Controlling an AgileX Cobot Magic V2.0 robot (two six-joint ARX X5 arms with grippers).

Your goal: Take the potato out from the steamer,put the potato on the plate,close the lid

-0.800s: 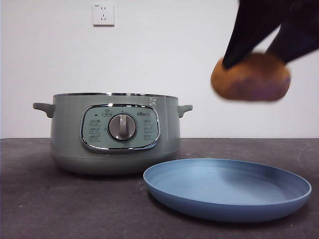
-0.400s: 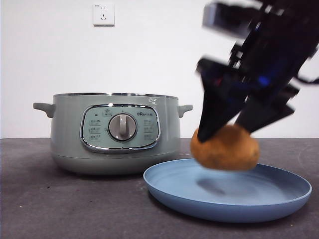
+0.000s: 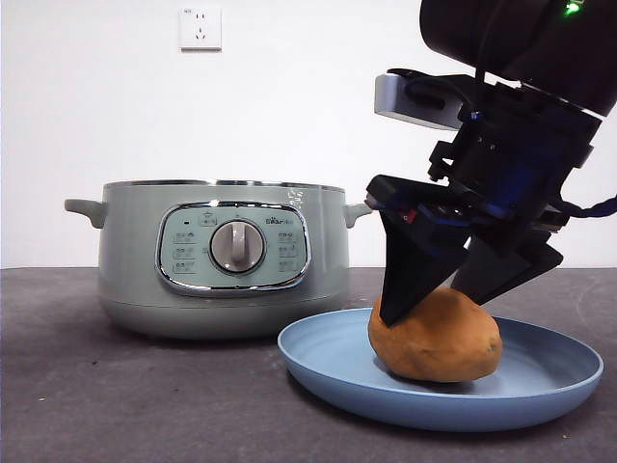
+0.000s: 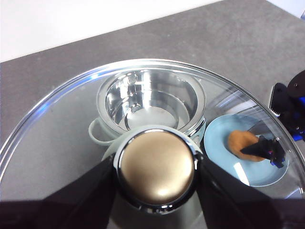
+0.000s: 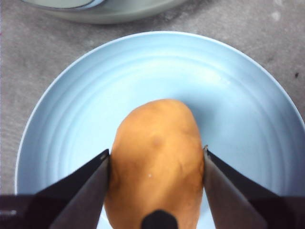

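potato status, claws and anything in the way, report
Right claw shut on potato, potato down on plate. Left claw shut on lid, held high above open steamer. Nothing in the way.

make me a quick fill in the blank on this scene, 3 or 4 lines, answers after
1. The potato rests on the ____.
2. The right gripper has one jaw against each side of the ____.
3. The left gripper holds the lid by its ____, high above the table.
4. The steamer stands open, and its bowl is ____.

Missing words: plate; potato; knob; empty
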